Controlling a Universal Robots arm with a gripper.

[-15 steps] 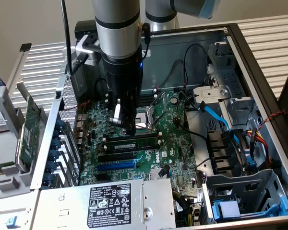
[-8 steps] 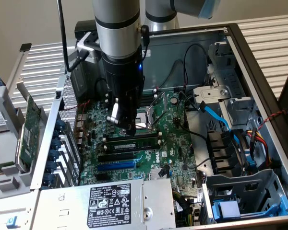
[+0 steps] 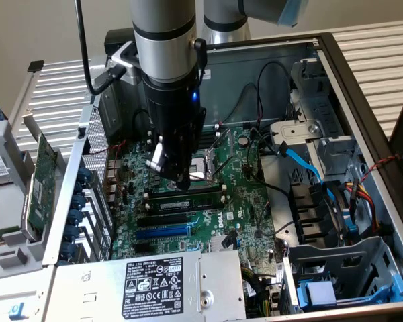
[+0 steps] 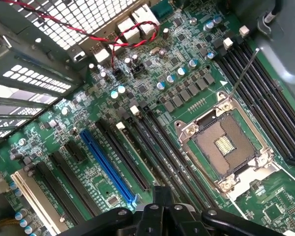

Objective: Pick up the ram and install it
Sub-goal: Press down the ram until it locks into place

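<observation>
Nearest the camera, along the bottom edge of the exterior frame, sat the power supply (image 3: pixel 154 282) with its black label. Just behind it lay the motherboard (image 3: pixel 248 201), with a blue slot (image 3: pixel 162 232) at lower centre.

The ram (image 3: pixel 186 202) was directly behind the blue slot, a little below the frame's centre. It stood on edge in one of the black memory slots and ran left to right, with its white label facing the camera. It looked seated or close to it. Whether the end clips had latched could not be told.

The gripper (image 3: pixel 178 180) hung straight above the ram, with its tips just over the stick's left half. The fingers were closed together with nothing between them, and in the wrist view the gripper (image 4: pixel 160 196) also showed pinched shut over the bank of slots. Contact between tips and ram could not be confirmed.

Beyond it, the bare processor socket (image 4: pixel 223 145) lay open. Outside the case, at the exterior view's left, a larger green card (image 3: pixel 43 178) stood apart.

Handling judgement for the ram:
- It is light, thin and stiff, but brittle if bent.
- The chips and the bottom contact strip are delicate.
- It is best held by the bare top edge or the short ends.
- Any push should go squarely down on the top edge, not sideways.
</observation>
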